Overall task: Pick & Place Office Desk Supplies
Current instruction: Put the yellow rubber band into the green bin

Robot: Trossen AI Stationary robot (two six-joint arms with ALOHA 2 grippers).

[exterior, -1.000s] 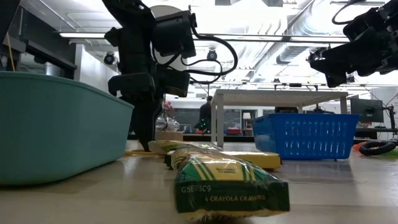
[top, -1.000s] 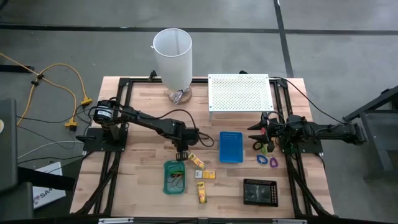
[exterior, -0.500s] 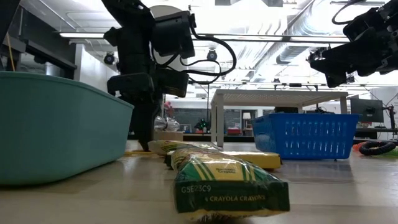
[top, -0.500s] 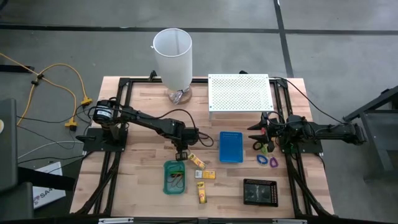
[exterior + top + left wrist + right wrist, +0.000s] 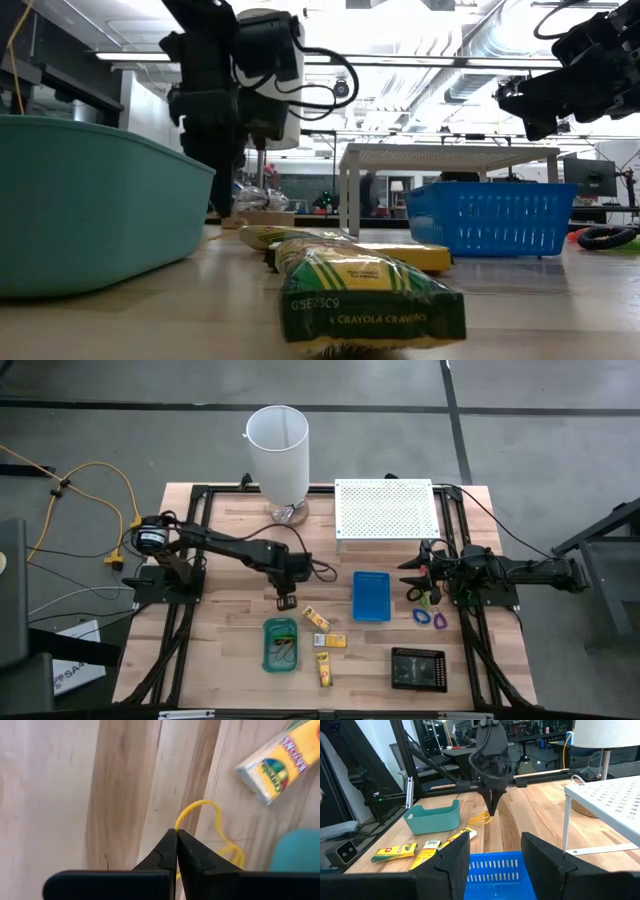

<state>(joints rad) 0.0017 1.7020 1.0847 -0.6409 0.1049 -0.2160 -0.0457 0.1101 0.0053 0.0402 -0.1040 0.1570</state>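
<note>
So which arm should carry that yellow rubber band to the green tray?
Left. The left gripper is shut on the yellow rubber band, right beside the green tray. The right gripper hangs open beyond the blue tray, away from both.

I was running the rig in what looked like a robotics lab or workshop. The wooden table point(image 5: 230, 630) stood on a bare concrete floor point(image 5: 520, 430), with a yellow cable point(image 5: 110, 490) trailing across it. Beyond the table I saw exposed ceiling ducts point(image 5: 480, 80), strip lights point(image 5: 140, 56) and benches crowded with equipment point(image 5: 535, 732), and black metal framing point(image 5: 407, 750) stood close by.
</note>
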